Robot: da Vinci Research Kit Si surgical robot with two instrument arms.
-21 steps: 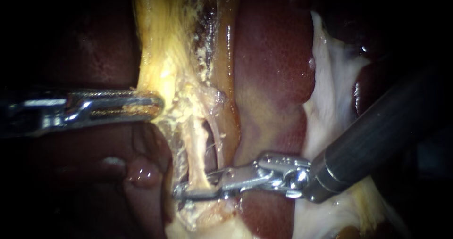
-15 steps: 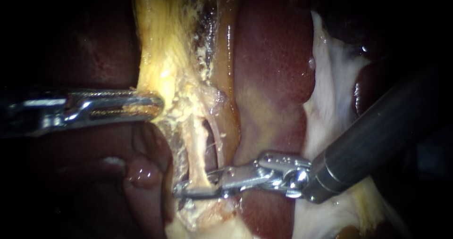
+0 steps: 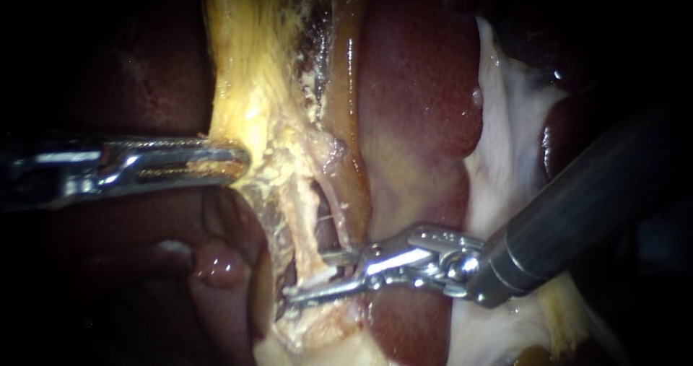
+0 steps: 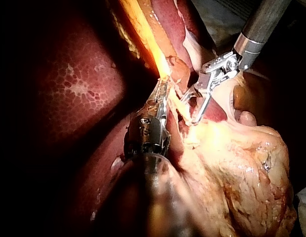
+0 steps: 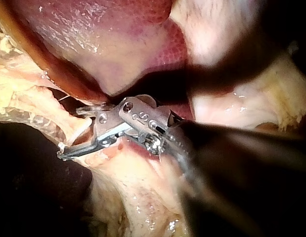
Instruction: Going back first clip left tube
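Right tool (image 3: 310,276) has its jaws parted, straddling the left tube (image 3: 307,229) just beside the liver (image 3: 411,120) and gripping nothing. A white clip is on the tube between the jaws, so I'd guess backing out has barely begun. Left tool (image 3: 234,160) is clamped on yellow tissue (image 3: 245,84), also beside the liver.

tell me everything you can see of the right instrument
The right instrument has a dark, smooth shaft coming in from the right, a bright metal collar and a silvery jointed wrist that ends in two slim metal jaws. The jaws stand open and point left, straddling a pale tube beside the liver. Whether they touch the tube cannot be told.
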